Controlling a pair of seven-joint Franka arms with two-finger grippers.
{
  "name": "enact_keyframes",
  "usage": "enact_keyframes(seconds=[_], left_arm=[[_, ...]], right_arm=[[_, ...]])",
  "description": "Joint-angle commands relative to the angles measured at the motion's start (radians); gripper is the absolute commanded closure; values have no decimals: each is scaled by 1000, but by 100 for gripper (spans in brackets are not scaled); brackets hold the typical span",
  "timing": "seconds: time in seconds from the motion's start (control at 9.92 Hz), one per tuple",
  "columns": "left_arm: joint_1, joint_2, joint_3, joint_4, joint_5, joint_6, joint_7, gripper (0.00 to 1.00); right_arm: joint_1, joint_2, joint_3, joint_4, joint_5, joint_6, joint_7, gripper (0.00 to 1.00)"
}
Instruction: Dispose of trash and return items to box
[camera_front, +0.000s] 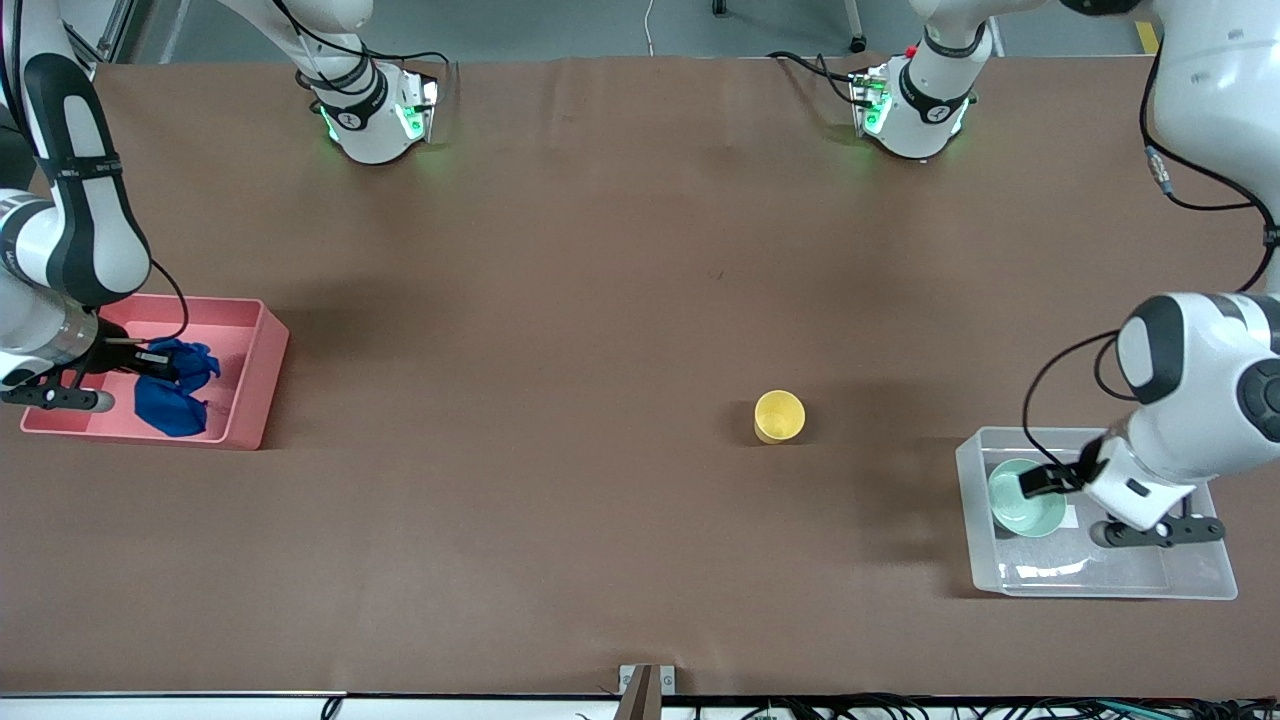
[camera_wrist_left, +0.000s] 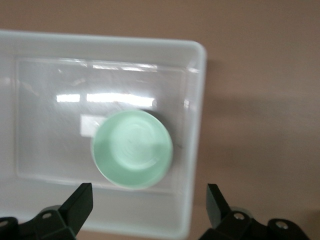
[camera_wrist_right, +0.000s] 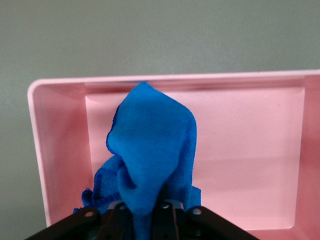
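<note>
My right gripper (camera_front: 150, 362) is shut on the deep-blue cloth wad (camera_front: 175, 385) over the pink bin (camera_front: 255, 375); the wad (camera_wrist_right: 152, 155) hangs from the jaws into the bin (camera_wrist_right: 240, 150). My left gripper (camera_front: 1040, 482) is open and empty over the clear box (camera_front: 1100, 590), above the mint-green bowl (camera_front: 1025, 500), which sits upright in the box. In the left wrist view the bowl (camera_wrist_left: 132, 150) lies on the box floor (camera_wrist_left: 50, 140), with one finger (camera_wrist_left: 80, 202) on each side of it and apart. The yellow cup (camera_front: 779, 416) stands upright on the table between bin and box.
The brown table cover (camera_front: 560, 300) stretches between the bin at the right arm's end and the box at the left arm's end. A small white label (camera_wrist_left: 92, 125) sits under the box floor beside the bowl. Both arm bases stand along the table's edge farthest from the front camera.
</note>
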Motion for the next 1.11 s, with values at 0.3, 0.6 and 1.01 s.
enact_keyframes(seconds=[0.3, 0.6, 1.01], left_arm=[[-64, -33, -157, -146, 24, -20, -369, 0], [-165, 4, -157, -174, 25, 14, -556, 6], [-218, 36, -155, -304, 25, 230, -699, 20]], right_arm=[[20, -88, 17, 109, 1, -147, 4, 0], [87, -93, 17, 406, -43, -503, 100, 0], [199, -246, 20, 458, -77, -664, 205, 0]])
